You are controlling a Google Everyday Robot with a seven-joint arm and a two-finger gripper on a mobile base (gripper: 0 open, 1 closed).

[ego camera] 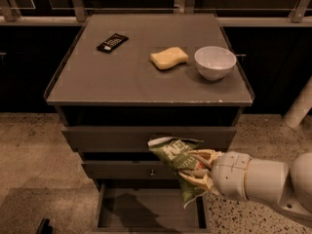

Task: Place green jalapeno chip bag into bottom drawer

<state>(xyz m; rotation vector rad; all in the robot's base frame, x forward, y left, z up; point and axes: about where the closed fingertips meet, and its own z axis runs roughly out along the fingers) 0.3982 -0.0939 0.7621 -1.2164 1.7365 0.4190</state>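
Observation:
The green jalapeno chip bag (176,163) is a glossy green foil bag with white lettering, held in front of the two upper drawers. My gripper (199,170) is shut on the green jalapeno chip bag and comes in from the lower right on a white arm. The bag hangs above the open bottom drawer (148,215), whose plain grey floor shows below. The bag's lower end points down toward the drawer's right half.
On the cabinet top (122,79) lie a small black wrapped bar (112,42), a yellow sponge (169,58) and a white bowl (215,62). The middle drawer (126,170) has a small knob. Speckled floor lies on both sides. A white post (300,106) stands at the right.

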